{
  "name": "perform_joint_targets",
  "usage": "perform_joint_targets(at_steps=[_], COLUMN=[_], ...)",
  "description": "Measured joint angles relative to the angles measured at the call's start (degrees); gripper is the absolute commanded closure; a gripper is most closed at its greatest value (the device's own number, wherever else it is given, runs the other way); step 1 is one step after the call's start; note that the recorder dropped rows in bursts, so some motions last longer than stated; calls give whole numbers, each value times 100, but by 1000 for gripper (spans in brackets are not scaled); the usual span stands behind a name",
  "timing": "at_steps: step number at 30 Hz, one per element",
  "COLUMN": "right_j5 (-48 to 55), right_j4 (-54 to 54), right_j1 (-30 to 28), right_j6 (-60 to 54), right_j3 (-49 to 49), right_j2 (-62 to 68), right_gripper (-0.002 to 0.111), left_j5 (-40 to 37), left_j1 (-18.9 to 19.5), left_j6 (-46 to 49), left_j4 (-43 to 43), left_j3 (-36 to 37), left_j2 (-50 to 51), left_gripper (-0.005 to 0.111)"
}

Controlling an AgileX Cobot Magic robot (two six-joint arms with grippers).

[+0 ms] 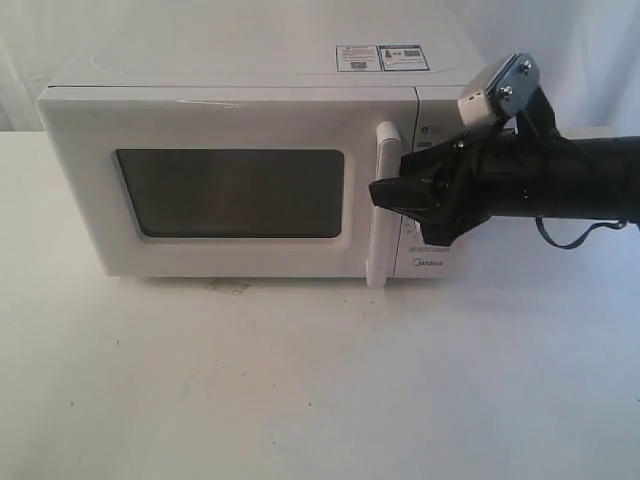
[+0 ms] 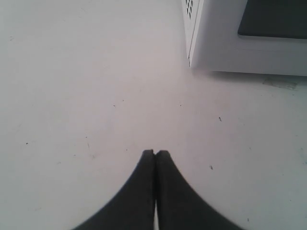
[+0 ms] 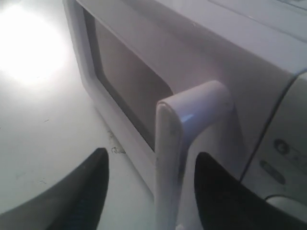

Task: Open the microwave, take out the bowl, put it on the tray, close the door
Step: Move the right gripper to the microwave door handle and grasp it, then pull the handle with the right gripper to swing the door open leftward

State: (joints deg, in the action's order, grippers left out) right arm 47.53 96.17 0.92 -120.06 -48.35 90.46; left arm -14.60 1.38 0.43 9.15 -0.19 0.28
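The white microwave (image 1: 240, 100) stands on the table with its door (image 1: 90, 180) flush against the body. Its vertical bar handle (image 1: 382, 210) runs beside the dark window (image 1: 230, 192). My right gripper (image 1: 400, 195) reaches in from the right at handle height. In the right wrist view this gripper (image 3: 152, 155) is open, one dark finger on each side of the handle (image 3: 168, 167), with a gap on both sides. My left gripper (image 2: 155, 152) is shut on nothing over bare table, near the microwave's corner (image 2: 216, 43). The bowl and the tray are out of view.
The white table (image 1: 300, 380) spreads in front of the microwave. A small label or scrap (image 1: 226, 287) lies at the foot of the door. The control panel (image 1: 430, 262) with the logo is partly behind my right arm.
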Motion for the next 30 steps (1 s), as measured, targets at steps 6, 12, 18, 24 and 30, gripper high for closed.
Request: perform_joint_targets(at_steps=[6, 12, 18, 24, 30], right_j5=[-203, -116, -337, -512, -210], right_j4=[265, 274, 287, 287, 135], right_j1=[14, 38, 206, 393, 537], right_j6=[-46, -83, 30, 213, 204], right_j3=[0, 0, -83, -213, -341], right_j2=[133, 188, 197, 273, 324], right_gripper=[57, 57, 57, 57, 57], left_j5=[0, 0, 0, 0, 0], left_j1=[0, 0, 0, 0, 0], left_j6=[0, 0, 0, 0, 0], left_j4=[0, 0, 0, 0, -11], left_j3=[0, 0, 0, 0, 0], left_j2=[0, 0, 0, 0, 0], left_gripper=[107, 107, 107, 107, 107])
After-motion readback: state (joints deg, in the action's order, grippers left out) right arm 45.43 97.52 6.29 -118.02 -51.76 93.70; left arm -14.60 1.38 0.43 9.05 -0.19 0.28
